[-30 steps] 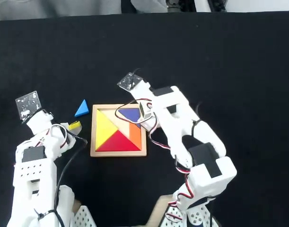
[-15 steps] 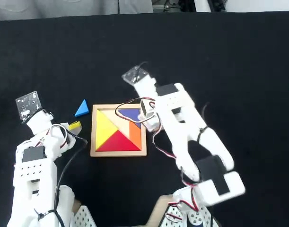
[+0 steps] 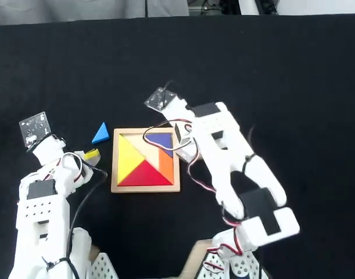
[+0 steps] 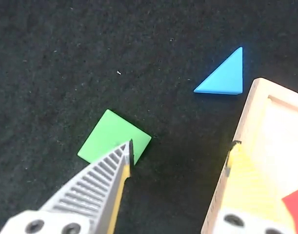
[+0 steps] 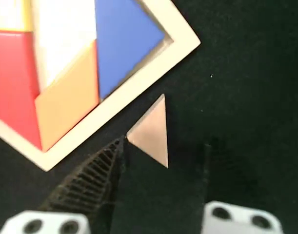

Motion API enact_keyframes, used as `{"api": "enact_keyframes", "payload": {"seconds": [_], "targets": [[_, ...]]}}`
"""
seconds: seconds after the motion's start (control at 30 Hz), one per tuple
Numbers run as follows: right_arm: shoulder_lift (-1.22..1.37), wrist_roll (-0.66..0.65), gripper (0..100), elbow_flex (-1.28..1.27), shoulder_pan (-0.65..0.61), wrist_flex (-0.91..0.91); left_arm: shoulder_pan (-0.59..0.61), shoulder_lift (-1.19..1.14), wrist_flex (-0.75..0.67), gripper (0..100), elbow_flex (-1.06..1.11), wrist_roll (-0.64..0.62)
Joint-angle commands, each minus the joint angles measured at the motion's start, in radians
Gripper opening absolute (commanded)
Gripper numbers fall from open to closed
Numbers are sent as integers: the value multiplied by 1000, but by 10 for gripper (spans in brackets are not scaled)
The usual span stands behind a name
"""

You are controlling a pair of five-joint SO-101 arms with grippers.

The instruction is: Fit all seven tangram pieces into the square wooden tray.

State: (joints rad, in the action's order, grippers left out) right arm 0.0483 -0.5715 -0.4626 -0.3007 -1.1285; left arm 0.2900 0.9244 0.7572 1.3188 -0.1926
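Note:
The square wooden tray (image 3: 145,188) holds a yellow triangle (image 3: 128,160), a red triangle (image 3: 145,174), an orange piece (image 3: 167,165) and a dark blue triangle (image 3: 160,140). My right gripper (image 3: 180,139) hangs at the tray's far right corner. In the right wrist view it (image 5: 163,146) is open, and a small pink triangle (image 5: 151,131) lies on the table between its fingers, just outside the tray rim (image 5: 134,90). My left gripper (image 4: 178,151) is open, low beside the tray (image 4: 244,117), one finger over a green square (image 4: 114,136). A light blue triangle (image 4: 224,75) lies farther off.
The black table stretches wide on all sides of the tray. The light blue triangle (image 3: 100,133) sits left of the tray's far left corner, close to the left arm (image 3: 46,174). A strip of bare tray floor (image 5: 61,39) shows between the pieces.
The right arm lifted slightly, its gripper opening, and stayed at the tray's far right corner. The left arm has stayed still.

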Motion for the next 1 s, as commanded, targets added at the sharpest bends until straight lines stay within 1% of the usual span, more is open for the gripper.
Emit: {"api": "enact_keyframes", "payload": {"seconds": [0.0, 0.27, 0.5, 0.6, 0.77, 0.97], "targets": [[45, -8, 296, 15, -8, 46, -7, 17, -6, 310, -7, -5], [124, -8, 271, 13, -15, 51, -7, 17, -6, 310, -7, -5], [133, -9, 229, 13, -72, 52, -7, 17, -6, 310, -7, -5], [133, -9, 205, 15, -68, 58, -7, 17, -6, 310, -7, -5], [133, -9, 122, 13, -52, 63, -7, 17, -6, 310, -7, -5], [133, -9, 113, 13, -44, 64, -7, 14, -6, 310, -7, -5]]}}
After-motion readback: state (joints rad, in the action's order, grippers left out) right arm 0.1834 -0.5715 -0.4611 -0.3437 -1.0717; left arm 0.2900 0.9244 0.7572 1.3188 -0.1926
